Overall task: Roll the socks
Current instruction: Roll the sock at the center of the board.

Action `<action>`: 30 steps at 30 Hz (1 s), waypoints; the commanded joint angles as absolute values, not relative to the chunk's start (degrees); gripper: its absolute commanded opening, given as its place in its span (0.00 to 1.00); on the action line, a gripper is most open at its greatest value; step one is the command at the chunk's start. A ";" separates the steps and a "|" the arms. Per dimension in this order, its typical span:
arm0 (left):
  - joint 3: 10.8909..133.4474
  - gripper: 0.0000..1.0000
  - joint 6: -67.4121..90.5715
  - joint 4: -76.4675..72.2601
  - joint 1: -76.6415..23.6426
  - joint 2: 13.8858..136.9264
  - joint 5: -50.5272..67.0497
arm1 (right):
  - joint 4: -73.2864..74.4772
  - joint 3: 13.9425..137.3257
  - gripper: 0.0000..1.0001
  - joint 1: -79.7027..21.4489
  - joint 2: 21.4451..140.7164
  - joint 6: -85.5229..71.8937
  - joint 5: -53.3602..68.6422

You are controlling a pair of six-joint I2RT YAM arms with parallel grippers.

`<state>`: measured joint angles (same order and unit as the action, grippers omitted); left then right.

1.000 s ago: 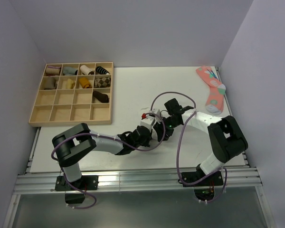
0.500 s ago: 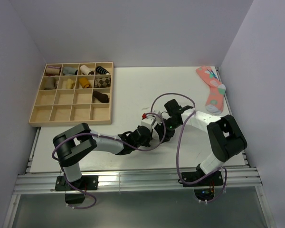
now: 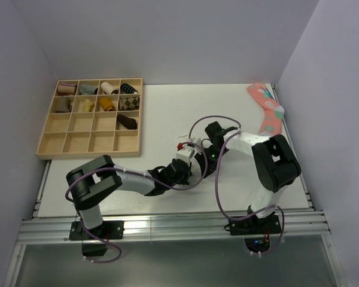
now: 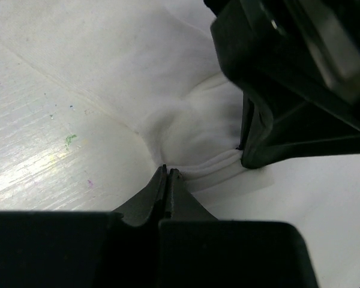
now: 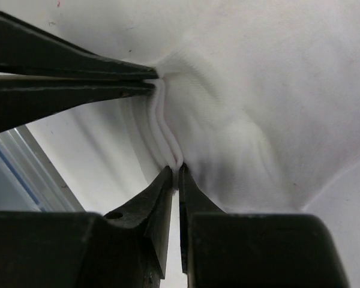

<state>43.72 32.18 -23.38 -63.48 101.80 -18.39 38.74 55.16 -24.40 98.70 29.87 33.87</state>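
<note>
white socks (image 5: 228,120) bunched ahead of the tips; left claw (image 4: 167,179) and right claw (image 5: 175,175) each clamp the hem.

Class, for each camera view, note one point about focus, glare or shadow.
Top view: even light, sharp, only faint shadows on the table. Left wrist view: glare on the table at left; left gripper a dark silhouette. Right wrist view: socks very bright, weave visible near the hem.
</note>
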 commanded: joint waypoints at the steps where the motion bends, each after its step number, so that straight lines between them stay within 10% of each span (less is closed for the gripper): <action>1: 41.14 0.02 33.57 -23.37 -63.81 100.64 -18.98 | 39.73 57.57 0.13 -22.77 101.77 28.31 29.63; 30: 28.91 0.47 24.18 -43.95 -67.15 90.70 -20.31 | 49.48 66.71 0.07 -21.88 110.39 21.36 22.94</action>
